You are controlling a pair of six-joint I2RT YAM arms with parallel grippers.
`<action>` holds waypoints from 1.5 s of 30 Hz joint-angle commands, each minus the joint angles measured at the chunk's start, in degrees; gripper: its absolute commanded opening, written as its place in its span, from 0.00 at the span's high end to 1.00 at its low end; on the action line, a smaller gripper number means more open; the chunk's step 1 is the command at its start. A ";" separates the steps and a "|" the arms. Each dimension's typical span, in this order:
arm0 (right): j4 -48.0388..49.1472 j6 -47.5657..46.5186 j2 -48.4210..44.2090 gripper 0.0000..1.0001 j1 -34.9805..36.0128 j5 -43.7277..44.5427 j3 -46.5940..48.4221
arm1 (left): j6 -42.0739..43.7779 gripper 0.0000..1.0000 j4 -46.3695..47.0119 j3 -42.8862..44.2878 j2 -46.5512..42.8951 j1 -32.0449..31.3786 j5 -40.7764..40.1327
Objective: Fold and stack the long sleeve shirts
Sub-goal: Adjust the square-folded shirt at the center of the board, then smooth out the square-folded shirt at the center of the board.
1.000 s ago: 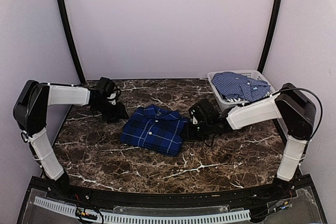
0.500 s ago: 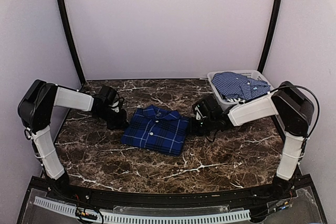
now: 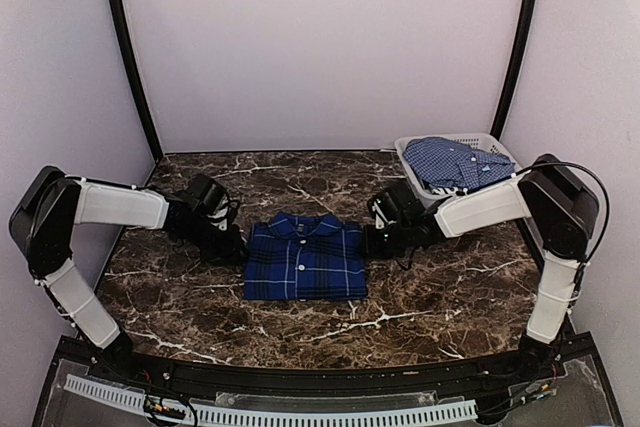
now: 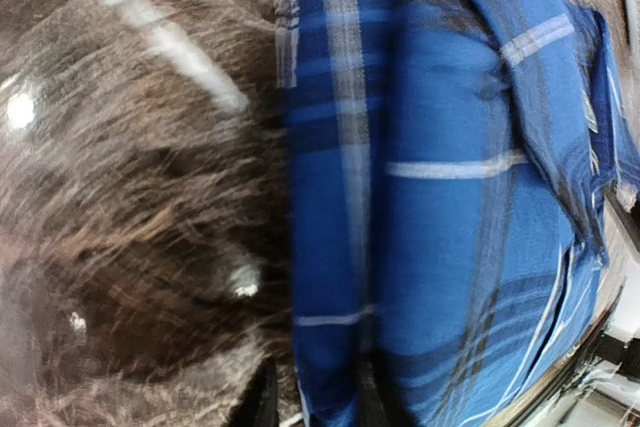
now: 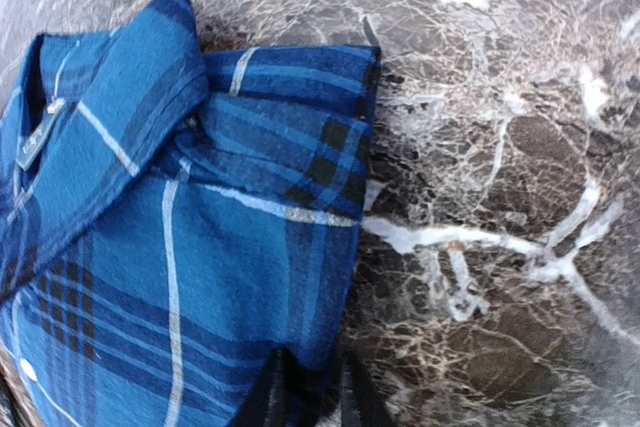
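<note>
Two shirts (checked shirt (image 3: 455, 163) in one basket (image 3: 470, 138)); left pincer (image 3: 235, 246), right pincer (image 3: 369, 241) each partly open around plaid shirt's edge.

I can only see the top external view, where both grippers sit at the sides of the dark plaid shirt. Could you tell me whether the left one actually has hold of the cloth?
Observer: No. In the left wrist view, the left gripper is partly open around the side edge of the dark plaid shirt.
Operator: Thank you. And the right one?
Observer: The same. In the right wrist view, the right gripper is slightly open around the opposite side edge, with blue cloth showing between its tips.
Operator: Is anything else visible there that I would miss?
Observer: A small label shows inside the collar.
</note>
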 commanded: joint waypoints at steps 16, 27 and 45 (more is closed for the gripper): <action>-14.19 -3.62 -10.92 0.84 11.20 3.90 2.62 | -2.40 0.50 0.49 -1.37 -6.49 2.47 -0.09; -7.75 4.02 -10.40 0.88 15.73 0.63 -8.67 | -2.40 0.43 5.26 -4.80 -2.60 2.23 6.02; -10.10 3.75 -15.79 0.83 16.48 4.32 -5.46 | -7.04 0.68 10.38 -6.53 3.08 0.02 4.82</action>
